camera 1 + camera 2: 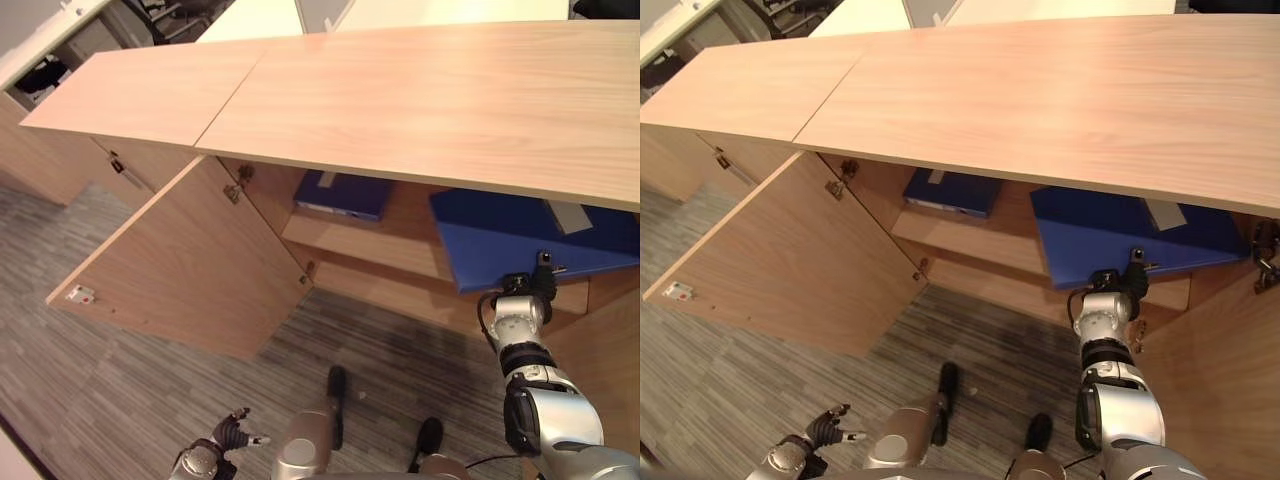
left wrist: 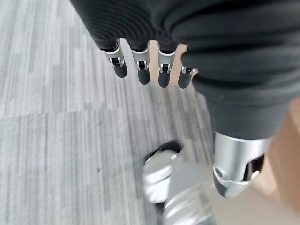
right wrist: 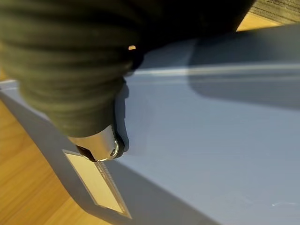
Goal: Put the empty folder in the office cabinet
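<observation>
We saw our right hand [image 1: 1120,285] at the near edge of the blue folder [image 1: 1110,232], which lay flat on the cabinet shelf [image 1: 970,240], its near corner overhanging the shelf edge just left of the hand. In the right wrist view one digit [image 3: 104,145] pressed on the folder's cover beside its spine label [image 3: 96,183]; whether the other fingers were curled or straight we could not tell. We judged the step to be seating the folder, and to do it well we would push straight ahead, away from the hand, keeping it flat and clear of the second folder [image 1: 945,192] lying well to the hand's left. Our left hand [image 2: 145,70] hung low over the floor [image 2: 51,122], fingers relaxed, holding nothing.
</observation>
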Motion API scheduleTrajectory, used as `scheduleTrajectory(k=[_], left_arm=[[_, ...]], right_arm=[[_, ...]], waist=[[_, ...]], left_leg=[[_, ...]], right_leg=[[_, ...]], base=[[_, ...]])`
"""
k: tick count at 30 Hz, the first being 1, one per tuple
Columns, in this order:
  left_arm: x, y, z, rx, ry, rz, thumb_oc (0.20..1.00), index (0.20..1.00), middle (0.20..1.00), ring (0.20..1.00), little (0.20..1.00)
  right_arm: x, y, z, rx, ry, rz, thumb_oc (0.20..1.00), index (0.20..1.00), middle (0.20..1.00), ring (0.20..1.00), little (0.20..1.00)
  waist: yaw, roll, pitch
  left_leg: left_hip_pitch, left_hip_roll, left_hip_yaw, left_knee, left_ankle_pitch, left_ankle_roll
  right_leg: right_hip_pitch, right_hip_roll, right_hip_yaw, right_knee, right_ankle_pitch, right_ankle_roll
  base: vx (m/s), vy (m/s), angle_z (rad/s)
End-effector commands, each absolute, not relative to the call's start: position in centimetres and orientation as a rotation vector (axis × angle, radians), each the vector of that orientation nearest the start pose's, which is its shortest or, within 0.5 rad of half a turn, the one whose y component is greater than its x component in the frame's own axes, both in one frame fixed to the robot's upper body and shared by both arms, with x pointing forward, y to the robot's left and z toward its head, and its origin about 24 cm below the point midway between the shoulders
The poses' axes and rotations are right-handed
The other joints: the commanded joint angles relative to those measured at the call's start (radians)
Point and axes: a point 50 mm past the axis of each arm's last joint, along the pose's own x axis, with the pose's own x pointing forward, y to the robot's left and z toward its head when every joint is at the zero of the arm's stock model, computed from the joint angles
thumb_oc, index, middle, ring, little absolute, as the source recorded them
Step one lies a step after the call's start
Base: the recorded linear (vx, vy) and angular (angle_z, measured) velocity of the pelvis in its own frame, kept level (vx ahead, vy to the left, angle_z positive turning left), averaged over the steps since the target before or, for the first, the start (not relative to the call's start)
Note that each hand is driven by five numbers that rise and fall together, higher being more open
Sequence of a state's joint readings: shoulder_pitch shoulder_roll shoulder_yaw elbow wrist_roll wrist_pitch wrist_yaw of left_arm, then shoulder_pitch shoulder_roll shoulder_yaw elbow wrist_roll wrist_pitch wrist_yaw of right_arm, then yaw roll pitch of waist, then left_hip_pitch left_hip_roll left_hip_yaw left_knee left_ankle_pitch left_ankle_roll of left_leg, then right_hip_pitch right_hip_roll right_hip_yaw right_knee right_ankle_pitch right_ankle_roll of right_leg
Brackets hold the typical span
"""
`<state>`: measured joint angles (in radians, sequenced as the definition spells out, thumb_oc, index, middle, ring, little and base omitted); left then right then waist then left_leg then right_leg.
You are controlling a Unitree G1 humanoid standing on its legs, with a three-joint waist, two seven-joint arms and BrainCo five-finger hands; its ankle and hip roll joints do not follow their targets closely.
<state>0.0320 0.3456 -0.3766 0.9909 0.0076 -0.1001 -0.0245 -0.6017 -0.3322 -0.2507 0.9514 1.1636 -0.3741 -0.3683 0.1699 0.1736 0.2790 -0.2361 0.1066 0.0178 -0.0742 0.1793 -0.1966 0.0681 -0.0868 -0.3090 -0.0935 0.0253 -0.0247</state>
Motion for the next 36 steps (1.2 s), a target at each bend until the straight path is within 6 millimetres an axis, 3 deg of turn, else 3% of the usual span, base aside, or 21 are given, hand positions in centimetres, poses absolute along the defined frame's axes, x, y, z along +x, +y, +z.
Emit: scheduleTrajectory(k=[1,3,4,7,9,10,11,12,14,15,16,17,18,20,21,22,23,24,27,30,36], left_arm=[[12.2,23.0,-13.9,0.511,0.951,-0.223,1.0,1.0,1.0,1.0,1.0],[12.1,23.0,-13.9,0.512,0.954,-0.223,1.0,1.0,1.0,1.0,1.0],[11.5,23.2,-14.0,0.53,0.962,-0.23,1.0,1.0,1.0,1.0,1.0],[11.7,23.5,-13.8,0.535,0.956,-0.224,1.0,1.0,1.0,1.0,1.0],[11.9,23.8,-13.6,0.55,0.949,-0.226,1.0,1.0,1.0,1.0,1.0],[12.3,24.1,-13.3,0.585,0.93,-0.245,1.0,1.0,1.0,1.0,1.0],[12.3,24.1,-13.3,0.586,0.93,-0.245,1.0,1.0,1.0,1.0,1.0],[13.0,24.4,-12.8,0.616,0.9,-0.273,1.0,1.0,1.0,1.0,1.0],[13.4,24.4,-12.6,0.621,0.885,-0.277,1.0,1.0,1.0,1.0,1.0],[14.4,25.0,-11.9,0.619,0.852,-0.247,1.0,1.0,1.0,1.0,1.0],[14.6,25.0,-11.9,0.617,0.849,-0.245,1.0,1.0,1.0,1.0,1.0],[15.3,25.7,-11.2,0.609,0.815,-0.197,1.0,1.0,1.0,1.0,1.0],[15.6,25.7,-11.0,0.605,0.804,-0.192,1.0,1.0,1.0,1.0,1.0],[15.7,26.1,-10.8,0.622,0.799,-0.186,1.0,1.0,1.0,1.0,1.0],[15.8,26.0,-10.8,0.62,0.797,-0.185,1.0,1.0,1.0,1.0,1.0],[16.2,26.2,-10.5,0.628,0.779,-0.185,1.0,1.0,1.0,1.0,1.0],[16.2,26.2,-10.5,0.629,0.779,-0.184,1.0,1.0,1.0,1.0,1.0],[16.1,26.2,-10.5,0.634,0.779,-0.191,1.0,1.0,1.0,1.0,1.0],[15.7,26.5,-10.7,0.675,0.795,-0.215,1.0,1.0,1.0,1.0,1.0],[15.5,25.9,-10.8,0.635,0.786,-0.22,1.0,1.0,1.0,1.0,1.0],[14.9,24.3,-11.3,0.603,0.791,-0.294,1.0,1.0,1.0,1.0,1.0]], right_arm=[[34.5,-29.9,8.5,1.009,-0.214,-0.852,0.2,0.2,0.2,0.2,0.2],[34.5,-29.9,8.4,1.01,-0.212,-0.852,0.2,0.2,0.2,0.2,0.2],[35.3,-28.2,8.4,1.02,-0.182,-0.804,0.2,0.2,0.2,0.2,0.2],[35.7,-27.4,8.6,1.033,-0.173,-0.776,0.2,0.2,0.2,0.2,0.2],[36.4,-26.2,8.6,1.057,-0.148,-0.737,0.2,0.2,0.2,0.2,0.2],[37.0,-25.3,9.0,1.086,-0.139,-0.704,0.2,0.2,0.2,0.2,0.2],[37.0,-25.3,9.0,1.087,-0.139,-0.704,0.2,0.2,0.2,0.2,0.2],[37.7,-24.8,10.0,1.103,-0.139,-0.671,0.2,0.2,0.2,0.2,0.2],[38.0,-24.7,10.6,1.118,-0.15,-0.659,0.2,0.2,0.2,0.2,0.2],[38.7,-24.7,11.9,1.128,-0.164,-0.632,0.2,0.2,0.2,0.2,0.2],[38.8,-24.7,12.1,1.129,-0.167,-0.629,0.2,0.2,0.2,0.2,0.2],[39.4,-24.5,14.2,1.139,-0.21,-0.587,0.2,0.2,0.2,0.2,0.2],[39.8,-24.2,15.0,1.149,-0.218,-0.571,0.2,0.2,0.2,0.2,0.2],[40.1,-23.8,15.3,1.17,-0.206,-0.561,0.2,0.2,0.2,0.2,0.2],[40.1,-23.8,15.4,1.169,-0.208,-0.559,0.2,0.2,0.2,0.2,0.2],[40.2,-23.9,15.5,1.176,-0.204,-0.575,0.2,0.2,0.2,0.2,0.2],[40.2,-23.9,15.5,1.178,-0.204,-0.574,0.2,0.2,0.2,0.2,0.2],[40.1,-24.3,15.4,1.179,-0.206,-0.595,0.2,0.2,0.2,0.2,0.2],[39.2,-26.3,14.6,1.179,-0.219,-0.685,0.2,0.2,0.2,0.2,0.2],[39.0,-27.5,15.5,1.188,-0.269,-0.685,0.2,0.2,0.2,0.2,0.2],[38.1,-30.1,15.8,1.138,-0.295,-0.742,0.2,0.2,0.2,0.2,0.2]], waist=[[0.067,-0.023,-0.054],[0.073,-0.025,-0.054],[0.106,-0.044,-0.09],[0.122,-0.061,-0.094],[0.138,-0.087,-0.104],[0.149,-0.115,-0.109],[0.151,-0.116,-0.109],[0.153,-0.137,-0.113],[0.156,-0.14,-0.115],[0.143,-0.141,-0.098],[0.147,-0.136,-0.1],[0.122,-0.1,-0.065],[0.115,-0.075,-0.051],[0.105,-0.03,-0.038],[0.105,-0.029,-0.036],[0.103,-0.019,-0.021],[0.103,-0.02,-0.021],[0.105,-0.025,-0.014],[0.105,-0.045,-0.012],[0.105,-0.033,-0.029],[0.096,0.027,-0.078]], left_leg=[[-0.1,0.0,0.025,0.058,0.004,0.04],[-0.092,0.001,0.032,0.05,0.005,0.04],[-0.076,-0.017,-0.009,0.044,0.027,0.05],[-0.075,-0.024,-0.015,0.047,0.029,0.056],[-0.067,-0.036,-0.017,0.059,0.024,0.077],[-0.061,-0.049,0.001,0.067,0.009,0.101],[-0.061,-0.049,0.003,0.067,0.008,0.101],[-0.05,-0.067,0.019,0.062,-0.012,0.121],[-0.045,-0.073,0.019,0.062,-0.023,0.129],[-0.017,-0.093,0.02,0.056,-0.062,0.157],[-0.027,-0.086,0.023,0.058,-0.056,0.159],[0.007,-0.078,0.028,0.058,-0.078,0.179],[-0.001,-0.062,0.031,0.068,-0.084,0.187],[0.023,-0.042,0.034,0.068,-0.101,0.194],[0.022,-0.041,0.035,0.068,-0.103,0.194],[0.044,-0.038,0.064,0.075,-0.134,0.175],[0.046,-0.037,0.065,0.077,-0.138,0.174],[0.058,-0.033,0.075,0.084,-0.158,0.157],[0.057,-0.043,0.062,0.123,-0.193,0.135],[0.029,-0.072,0.061,0.147,-0.199,0.134],[0.027,-0.075,0.037,0.105,-0.174,0.122]], right_leg=[[0.134,0.034,0.093,0.11,-0.296,0.085],[0.137,0.032,0.1,0.104,-0.293,0.085],[0.186,0.035,0.146,0.075,-0.308,0.095],[0.195,0.027,0.165,0.076,-0.314,0.1],[0.201,0.01,0.185,0.093,-0.317,0.113],[0.184,-0.016,0.199,0.133,-0.306,0.134],[0.183,-0.016,0.2,0.134,-0.306,0.135],[0.145,-0.036,0.203,0.191,-0.289,0.164],[0.118,-0.036,0.206,0.226,-0.27,0.179],[-0.002,-0.055,0.21,0.405,-0.198,0.235],[-0.018,-0.049,0.216,0.414,-0.192,0.236],[-0.131,-0.076,0.191,0.573,-0.065,0.286],[-0.179,-0.068,0.184,0.642,-0.034,0.286],[-0.243,-0.072,0.159,0.698,-0.031,0.286],[-0.249,-0.072,0.161,0.708,-0.034,0.286],[-0.289,-0.158,0.111,0.544,-0.1,0.269],[-0.278,-0.156,0.107,0.528,-0.1,0.267],[-0.272,-0.19,0.079,0.412,-0.115,0.254],[-0.226,-0.207,0.122,0.143,-0.037,0.247],[-0.213,-0.227,0.139,0.124,0.032,0.26],[-0.183,-0.213,0.123,0.079,0.017,0.253]], base=[[0.32,0.011,-0.32],[0.31,0.057,-0.69],[0.39,0.104,-0.82],[0.33,0.08,-0.76],[0.31,0.126,-0.58],[0.18,0.103,-0.19],[0.3,0.192,-0.33],[0.13,0.098,-0.41],[0.17,0.143,-0.21],[0.12,0.159,-0.17],[0.08,0.259,-0.17],[-0.03,0.203,-0.22],[0.04,0.26,-0.08],[0.06,0.155,-0.05],[0.16,0.088,-0.2],[0.15,0.022,-0.32],[0.21,-0.057,-0.69],[0.1,-0.177,-0.75],[0.14,-0.163,-0.21],[0.03,-0.001,0.51],[0.02,-0.012,0.11]])
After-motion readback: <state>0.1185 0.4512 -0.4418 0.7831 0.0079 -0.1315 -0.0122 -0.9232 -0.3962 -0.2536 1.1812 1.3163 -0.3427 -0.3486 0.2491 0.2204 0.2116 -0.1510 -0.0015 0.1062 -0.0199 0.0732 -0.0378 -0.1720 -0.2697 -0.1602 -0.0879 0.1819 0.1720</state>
